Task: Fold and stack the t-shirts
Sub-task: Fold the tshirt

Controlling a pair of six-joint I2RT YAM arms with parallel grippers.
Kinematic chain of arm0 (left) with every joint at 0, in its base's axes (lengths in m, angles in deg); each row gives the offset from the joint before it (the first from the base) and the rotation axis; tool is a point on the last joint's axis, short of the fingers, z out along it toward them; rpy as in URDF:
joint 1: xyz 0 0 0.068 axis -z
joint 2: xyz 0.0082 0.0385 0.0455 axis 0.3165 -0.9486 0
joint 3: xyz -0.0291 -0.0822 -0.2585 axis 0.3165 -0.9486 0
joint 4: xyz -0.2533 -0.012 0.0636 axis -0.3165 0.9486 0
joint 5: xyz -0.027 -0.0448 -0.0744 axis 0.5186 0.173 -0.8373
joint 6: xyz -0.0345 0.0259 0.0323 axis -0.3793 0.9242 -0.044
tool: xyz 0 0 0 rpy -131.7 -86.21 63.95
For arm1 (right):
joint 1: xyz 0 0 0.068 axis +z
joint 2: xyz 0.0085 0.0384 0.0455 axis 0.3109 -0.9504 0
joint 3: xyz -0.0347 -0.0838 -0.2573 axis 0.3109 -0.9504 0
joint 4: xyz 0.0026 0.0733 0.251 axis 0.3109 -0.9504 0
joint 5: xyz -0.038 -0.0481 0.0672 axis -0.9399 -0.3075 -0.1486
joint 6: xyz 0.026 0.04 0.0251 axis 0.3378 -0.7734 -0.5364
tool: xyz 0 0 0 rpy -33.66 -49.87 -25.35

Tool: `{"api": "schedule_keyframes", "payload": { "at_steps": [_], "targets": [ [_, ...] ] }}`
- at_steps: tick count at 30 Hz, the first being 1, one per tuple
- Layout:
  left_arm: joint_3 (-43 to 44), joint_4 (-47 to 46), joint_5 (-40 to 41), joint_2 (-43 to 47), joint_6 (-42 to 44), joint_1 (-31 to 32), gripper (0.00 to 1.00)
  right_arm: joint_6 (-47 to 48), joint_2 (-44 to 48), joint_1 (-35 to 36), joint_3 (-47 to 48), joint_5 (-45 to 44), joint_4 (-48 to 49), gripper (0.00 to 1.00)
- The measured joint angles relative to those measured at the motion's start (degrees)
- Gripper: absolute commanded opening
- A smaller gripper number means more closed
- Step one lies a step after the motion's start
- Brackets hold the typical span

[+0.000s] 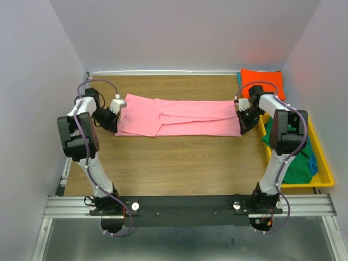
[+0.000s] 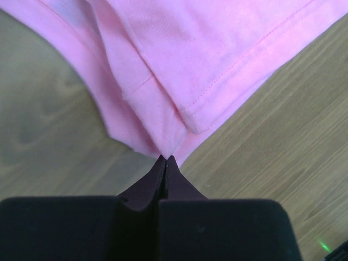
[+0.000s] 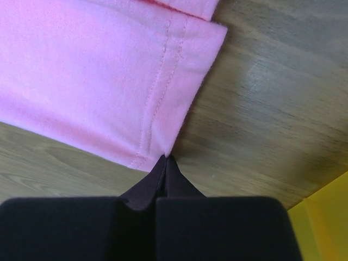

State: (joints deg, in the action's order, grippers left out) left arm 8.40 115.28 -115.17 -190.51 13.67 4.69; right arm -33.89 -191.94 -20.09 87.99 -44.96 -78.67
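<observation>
While both jaws pinch shut on end corners of the pink t-shirt (image 1: 179,116), flat just left of the yellow bin (image 1: 324,163), we judge left gripper (image 2: 166,159) & right gripper (image 3: 166,158) hold v. little cloth; a lift could slip it.

Left arm (image 1: 81,136) and right arm (image 1: 284,136): white links are joined by bulky black housings. Purple-grey cables (image 1: 97,176) are looped along both. Bases are bolted to a black bar (image 1: 179,205) at 6 o'clock. Left gripper (image 2: 166,159), right gripper (image 3: 165,159): dark tapered fingers are noted.
</observation>
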Motion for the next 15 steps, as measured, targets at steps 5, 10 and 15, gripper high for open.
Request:
{"api": "schedule_keyframes", "payload": {
  "at_steps": [5, 10, 15],
  "targets": [
    [-3.5, -0.5, 0.6, -0.6, -1.3, -0.1, 0.0, 0.9, 0.2, 0.0, -0.7, -0.2, 0.1, 0.0],
    [-3.6, -0.9, 0.6, -0.6, -2.8, -0.1, 0.23, 1.2, 0.3, 0.0, -0.9, -0.2, 0.1, 0.16],
    [-3.5, -0.6, 0.5, 0.3, -2.6, -0.2, 0.4, 1.7, 0.8, 0.0, -0.7, -0.1, -0.8, 0.46]
  ]
}}
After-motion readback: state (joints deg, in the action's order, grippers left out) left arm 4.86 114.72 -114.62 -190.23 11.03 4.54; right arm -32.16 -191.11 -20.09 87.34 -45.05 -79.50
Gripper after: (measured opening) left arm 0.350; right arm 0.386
